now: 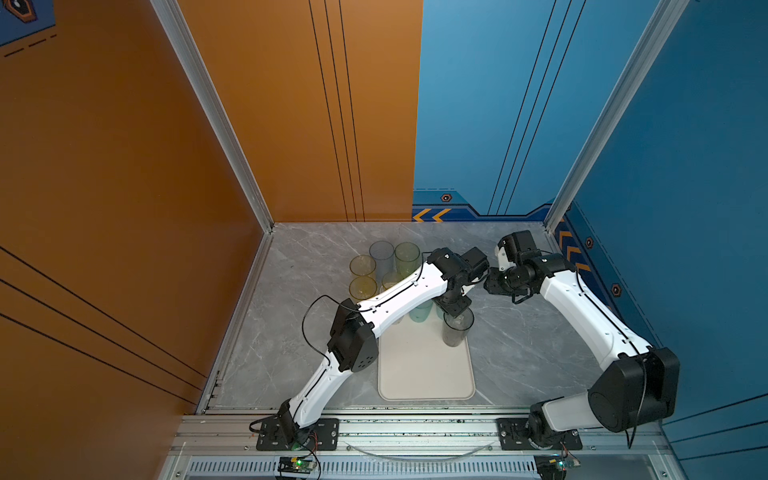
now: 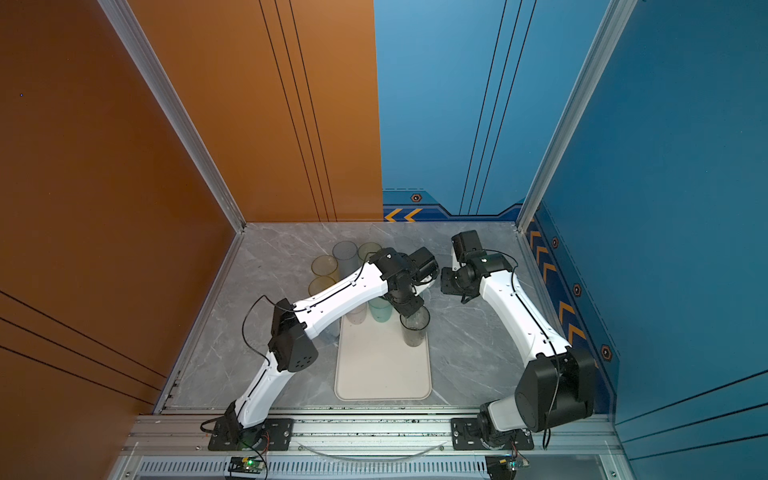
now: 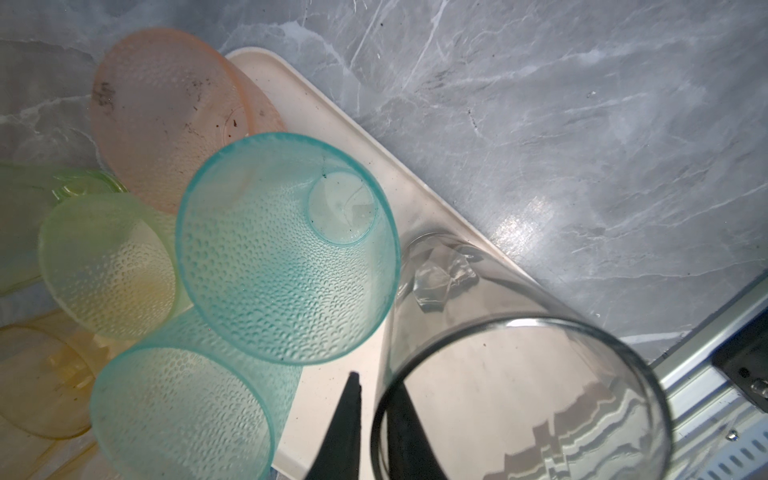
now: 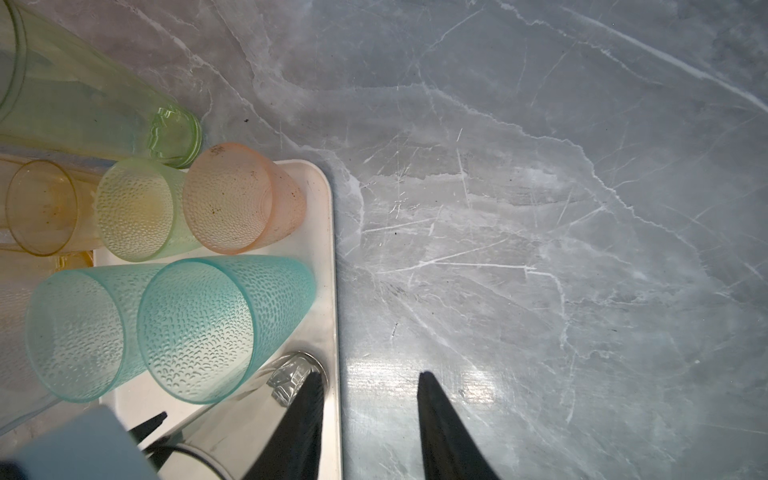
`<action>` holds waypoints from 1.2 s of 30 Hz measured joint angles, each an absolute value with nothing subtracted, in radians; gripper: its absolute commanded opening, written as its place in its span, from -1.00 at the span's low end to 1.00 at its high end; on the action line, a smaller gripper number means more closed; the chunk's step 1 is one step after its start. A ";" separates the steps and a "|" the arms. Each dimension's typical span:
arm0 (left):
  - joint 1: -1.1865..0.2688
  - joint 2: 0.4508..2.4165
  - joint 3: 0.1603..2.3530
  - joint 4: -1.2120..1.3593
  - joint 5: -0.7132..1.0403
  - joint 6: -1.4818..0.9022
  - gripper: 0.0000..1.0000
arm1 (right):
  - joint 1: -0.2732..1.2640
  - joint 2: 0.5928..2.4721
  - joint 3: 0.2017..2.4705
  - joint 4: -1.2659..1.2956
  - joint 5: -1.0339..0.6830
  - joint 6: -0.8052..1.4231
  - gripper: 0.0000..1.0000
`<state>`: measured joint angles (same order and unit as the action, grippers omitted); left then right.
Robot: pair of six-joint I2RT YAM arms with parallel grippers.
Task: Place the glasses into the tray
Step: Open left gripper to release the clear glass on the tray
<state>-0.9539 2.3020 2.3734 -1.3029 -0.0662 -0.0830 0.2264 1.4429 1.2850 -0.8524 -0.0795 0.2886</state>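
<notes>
Grey marble table [image 1: 282,340], orange-blue walls [image 1: 291,124]. Left fingers [image 3: 345,432] slack astride rim of clear grey glass [image 1: 457,330], upright at tray's right edge; right fingers [image 4: 440,428] spread, empty. Open wider, lift straight up, clear of teal glasses [image 3: 282,266]

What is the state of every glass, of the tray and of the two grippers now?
Cream rectangular tray: flat on grey marble table, partly filled.
Tall clear grey tumbler: upright on tray, empty.
Two teal dimpled tumblers: upright on tray, empty.
Pink dimpled tumbler: upright on tray corner.
Cluster of yellow, green, blue-grey tumblers: upright on table beyond tray.
Left gripper: fingers astride grey tumbler's rim; grip unclear.
Right gripper: open, empty.
</notes>
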 measured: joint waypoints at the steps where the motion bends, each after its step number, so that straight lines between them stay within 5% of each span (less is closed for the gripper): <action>1: -0.954 2.302 2.376 -1.303 -0.066 -0.083 -0.69 | 0.226 1.443 1.285 -0.852 -0.080 0.289 -0.26; 36: -0.963 2.285 2.385 -1.303 -0.066 -0.083 -0.66 | 0.232 1.443 1.283 -0.852 -0.080 0.289 -0.23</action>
